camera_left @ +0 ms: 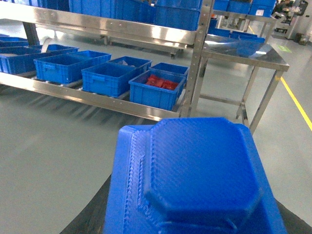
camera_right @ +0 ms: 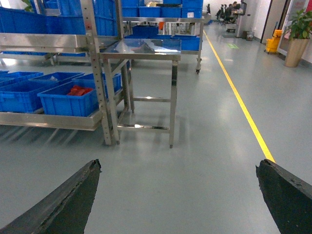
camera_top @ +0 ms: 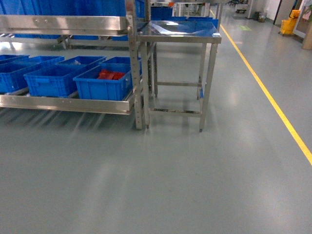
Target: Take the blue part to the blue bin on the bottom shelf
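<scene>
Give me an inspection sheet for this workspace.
Surface: grey floor, bare near the robot.
Job's things: blue part fills the left wrist view, between the left gripper's fingers; blue bins sit in a row on the bottom shelf.
Clutter: red parts in the end bin.
Grippers: left gripper shut on the blue part; right gripper open, empty.
Cables: nothing seen.
Surroundings: steel table beside the rack, yellow floor line, potted plant, yellow mop bucket far back.
</scene>
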`<state>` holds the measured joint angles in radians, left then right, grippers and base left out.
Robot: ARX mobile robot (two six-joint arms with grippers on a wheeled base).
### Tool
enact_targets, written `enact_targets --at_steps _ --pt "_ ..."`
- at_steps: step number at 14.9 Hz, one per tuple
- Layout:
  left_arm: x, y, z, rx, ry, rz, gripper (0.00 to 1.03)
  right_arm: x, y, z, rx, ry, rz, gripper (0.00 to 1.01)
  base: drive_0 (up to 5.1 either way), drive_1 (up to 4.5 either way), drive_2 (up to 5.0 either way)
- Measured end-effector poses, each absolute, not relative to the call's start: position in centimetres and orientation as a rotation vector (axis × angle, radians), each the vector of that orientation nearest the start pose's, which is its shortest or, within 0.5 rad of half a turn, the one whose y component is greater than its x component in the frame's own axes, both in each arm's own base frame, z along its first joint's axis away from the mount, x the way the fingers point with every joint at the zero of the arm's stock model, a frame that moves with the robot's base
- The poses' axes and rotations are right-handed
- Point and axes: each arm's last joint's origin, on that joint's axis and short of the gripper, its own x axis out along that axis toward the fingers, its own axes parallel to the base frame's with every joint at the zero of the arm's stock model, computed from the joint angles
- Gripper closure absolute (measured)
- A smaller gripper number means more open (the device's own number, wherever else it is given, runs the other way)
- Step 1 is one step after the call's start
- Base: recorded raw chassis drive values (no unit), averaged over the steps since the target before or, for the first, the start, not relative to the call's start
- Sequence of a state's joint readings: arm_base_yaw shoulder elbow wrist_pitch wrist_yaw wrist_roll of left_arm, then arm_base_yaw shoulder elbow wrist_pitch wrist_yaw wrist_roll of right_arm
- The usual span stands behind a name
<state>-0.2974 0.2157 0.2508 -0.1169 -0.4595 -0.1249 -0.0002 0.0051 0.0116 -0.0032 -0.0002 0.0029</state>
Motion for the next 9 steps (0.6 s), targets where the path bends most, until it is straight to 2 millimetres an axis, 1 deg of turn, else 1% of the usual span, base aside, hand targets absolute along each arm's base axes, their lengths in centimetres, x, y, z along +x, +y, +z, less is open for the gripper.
enact_targets --at_steps 9 --pt "9.78 -1.66 22.06 -0.093 0.069 0.166 0.60 9.73 0.00 16.66 0.002 -0.002 0.000 0.03 0.0 4.01 -4.0"
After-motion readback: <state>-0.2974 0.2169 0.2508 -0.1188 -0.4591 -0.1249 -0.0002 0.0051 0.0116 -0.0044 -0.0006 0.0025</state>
